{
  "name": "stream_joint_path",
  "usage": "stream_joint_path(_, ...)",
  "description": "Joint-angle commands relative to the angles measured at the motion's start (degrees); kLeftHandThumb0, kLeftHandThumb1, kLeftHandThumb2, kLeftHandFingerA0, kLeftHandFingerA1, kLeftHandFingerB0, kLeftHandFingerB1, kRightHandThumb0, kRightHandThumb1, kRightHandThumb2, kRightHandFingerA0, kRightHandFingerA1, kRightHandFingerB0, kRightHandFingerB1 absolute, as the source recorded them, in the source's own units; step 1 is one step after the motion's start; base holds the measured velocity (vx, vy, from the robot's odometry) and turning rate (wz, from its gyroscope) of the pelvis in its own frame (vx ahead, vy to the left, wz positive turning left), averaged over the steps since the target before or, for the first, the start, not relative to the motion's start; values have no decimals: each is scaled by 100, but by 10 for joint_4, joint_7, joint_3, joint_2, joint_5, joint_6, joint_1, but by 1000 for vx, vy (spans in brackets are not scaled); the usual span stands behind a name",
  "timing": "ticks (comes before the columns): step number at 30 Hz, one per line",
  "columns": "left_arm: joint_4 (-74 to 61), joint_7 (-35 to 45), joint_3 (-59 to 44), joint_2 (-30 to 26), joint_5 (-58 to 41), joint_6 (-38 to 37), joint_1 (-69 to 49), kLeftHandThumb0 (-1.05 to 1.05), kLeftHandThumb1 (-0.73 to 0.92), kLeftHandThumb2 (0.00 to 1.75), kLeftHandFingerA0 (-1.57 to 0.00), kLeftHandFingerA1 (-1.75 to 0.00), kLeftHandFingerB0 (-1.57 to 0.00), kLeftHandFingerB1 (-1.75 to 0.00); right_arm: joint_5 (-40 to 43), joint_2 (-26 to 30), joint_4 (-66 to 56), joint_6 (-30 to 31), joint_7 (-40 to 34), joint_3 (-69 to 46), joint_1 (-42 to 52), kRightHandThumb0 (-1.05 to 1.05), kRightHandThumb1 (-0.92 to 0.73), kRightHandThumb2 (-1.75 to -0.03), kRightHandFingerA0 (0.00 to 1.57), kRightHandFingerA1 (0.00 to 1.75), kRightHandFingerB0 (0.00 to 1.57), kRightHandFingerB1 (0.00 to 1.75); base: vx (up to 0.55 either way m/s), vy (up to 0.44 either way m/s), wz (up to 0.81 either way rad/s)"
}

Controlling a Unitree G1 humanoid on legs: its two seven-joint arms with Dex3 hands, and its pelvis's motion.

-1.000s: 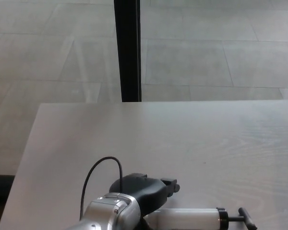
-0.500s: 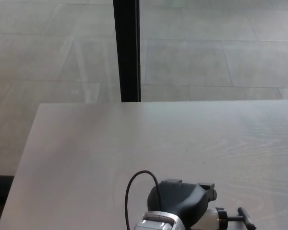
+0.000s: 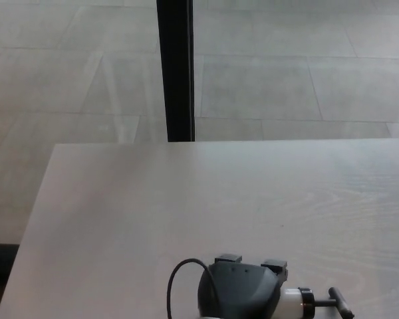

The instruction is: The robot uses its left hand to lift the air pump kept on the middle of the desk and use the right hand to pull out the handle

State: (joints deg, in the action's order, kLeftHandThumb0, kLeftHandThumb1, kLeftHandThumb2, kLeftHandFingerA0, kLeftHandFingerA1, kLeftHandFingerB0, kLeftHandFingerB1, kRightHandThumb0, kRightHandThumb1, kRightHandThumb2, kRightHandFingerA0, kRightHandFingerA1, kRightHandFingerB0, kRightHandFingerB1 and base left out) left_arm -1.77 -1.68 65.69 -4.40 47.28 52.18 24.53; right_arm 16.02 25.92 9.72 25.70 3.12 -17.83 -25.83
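Desk (image 3: 153, 199) open; left hand (image 3: 239, 287) covers air pump (image 3: 292, 300).

A pale, wood-grained surface (image 3: 186, 199) is seen filling the lower half of the head view, its far edge running straight across and its left edge slanting toward 7 o'clock. Beyond it a grey tiled floor (image 3: 286, 80) is seen. At 5 o'clock, by the near edge, an air pump (image 3: 292, 300) is laid on its side, its black T-handle (image 3: 339, 303) pointed toward 3 o'clock. Its white barrel is largely covered by the left robot hand (image 3: 243, 287).
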Motion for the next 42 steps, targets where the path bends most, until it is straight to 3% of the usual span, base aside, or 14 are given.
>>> stream_joint_path(1, 10, -4, 1, -42, 73, -17, -20, -69, 66, 60, -41, -64, -42, -48, -9, 10, 5, 7, 7, -4, -6, -47, -71, -61, 68, 72, 65, 52, 0, 0, 0)
stream_joint_path(2, 14, -8, 4, -51, 88, -22, -21, -71, 68, 60, -43, -64, -46, -48, -8, 8, 1, 13, 4, -5, -7, -45, -70, -61, 68, 71, 65, 52, 0, 0, 0)
stream_joint_path(3, 18, -9, 7, -57, 100, -24, -21, -73, 56, 99, -36, -66, -36, -56, -9, 7, -5, 19, 1, -5, -8, -44, -71, -61, 69, 71, 66, 52, 0, 0, 0)
stream_joint_path(6, 27, -8, 3, -58, 115, -23, -24, -69, 51, 96, -33, -64, -41, -59, -13, 6, -12, 27, -2, -2, -7, -42, -71, -61, 69, 73, 66, 52, 0, 0, 0)
stream_joint_path(7, 28, -9, -1, -56, 116, -26, -24, -71, 67, 60, -33, -63, -43, -47, -13, 7, -11, 29, -2, -3, -10, -42, -71, -61, 69, 73, 66, 52, 0, 0, 0)
stream_joint_path(11, 33, -14, -19, -40, 116, -47, -32, -72, 67, 64, -32, -63, -40, -48, -17, 9, -4, 25, 2, -4, -15, -42, -71, -61, 68, 71, 66, 52, 0, 0, 0)
stream_joint_path(12, 35, -19, -23, -33, 114, -55, -33, -76, 56, 97, -30, -63, -36, -57, -18, 10, 3, 24, 3, -5, -19, -42, -71, -61, 69, 72, 66, 52, 0, 0, 0)
stream_joint_path(14, 41, -23, -26, -15, 114, -70, -35, -68, 69, 61, -36, -65, -38, -47, -22, 10, 0, 26, 0, -4, -21, -42, -71, -61, 71, 72, 67, 52, 0, 0, 0)
stream_joint_path(24, 58, -59, -33, 40, 115, -139, -61, -74, 74, 62, -42, -72, -29, -42, -34, 17, 1, 22, 7, -3, -22, -43, -71, -61, 70, 70, 66, 51, 0, 0, 0)
stream_joint_path(25, 59, -46, -30, 46, 119, -138, -59, -80, 60, 98, -44, -73, -19, -50, -33, 19, 7, 20, 9, -5, -27, -42, -71, -61, 70, 70, 66, 52, 0, 0, 0)
stream_joint_path(27, 62, -37, -30, 47, 124, -141, -60, -80, 75, 63, -44, -74, -18, -37, -34, 19, 8, 19, 10, -5, -29, -44, -71, -61, 69, 70, 67, 52, 0, 0, 0)
stream_joint_path(37, 78, 2, -24, 36, 173, -132, -63, -79, 69, 61, -53, -86, -19, -34, -47, 24, 18, 21, 7, 0, -39, -45, -71, -61, 69, 71, 62, 50, 0, 0, 0)
stream_joint_path(38, 79, 18, -22, 34, 181, -127, -63, -80, 55, 93, -53, -80, -12, -45, -47, 24, 18, 26, 6, 0, -40, -44, -71, -61, 69, 73, 64, 51, 0, 0, 0)
stream_joint_path(42, 82, 32, -23, 31, 202, -123, -67, -77, 56, 93, -51, -79, -13, -46, -45, 24, 11, 32, 7, -3, -37, -43, -71, -61, 68, 77, 65, 52, 0, 0, 0)
